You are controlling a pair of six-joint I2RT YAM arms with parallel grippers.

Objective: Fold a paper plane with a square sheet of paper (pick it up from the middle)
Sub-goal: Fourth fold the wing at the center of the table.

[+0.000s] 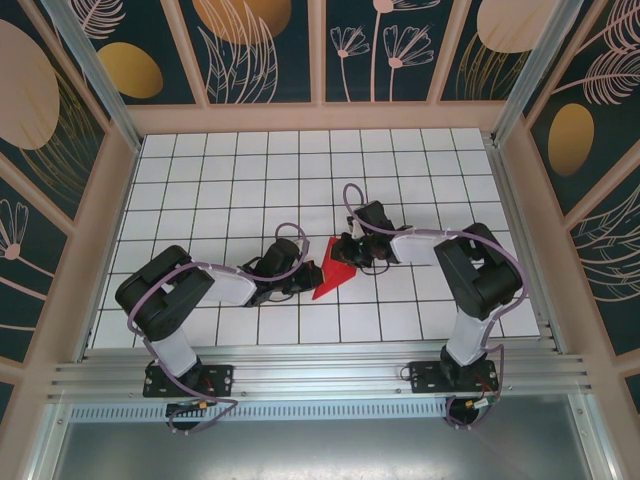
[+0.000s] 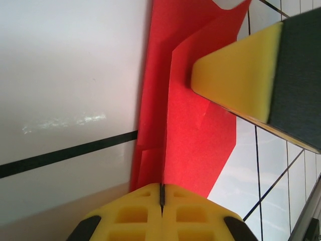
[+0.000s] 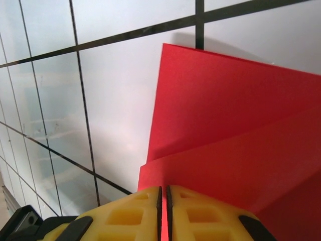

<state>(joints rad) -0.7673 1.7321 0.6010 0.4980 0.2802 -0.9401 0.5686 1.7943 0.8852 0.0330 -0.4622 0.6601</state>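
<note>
With left gripper [image 2: 161,193] at its 9 o'clock and right gripper [image 3: 163,193] at its 1 o'clock both clamped shut on the partly folded sheet of paper [image 1: 333,275] at the centre of the table [image 1: 200,200], could tear it or skew the crease [image 2: 166,125] by pulling unevenly.

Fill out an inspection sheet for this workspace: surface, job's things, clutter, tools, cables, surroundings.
Surface: white tiled table with black grid lines, no marks seen.
Job's things: red paper, partly folded into a pointed shape with creased layers, at mid table between the two tools.
Clutter: nothing seen.
Tools: left tool shut on the red paper's edge; right tool shut on the red paper, with red showing in the seam between its fingers.
Cables: purple cables loop along both arms and down to the bases.
Surroundings: dark floral wall panels in pale frames on three sides; metal rail along the near edge carrying the arm bases.
</note>
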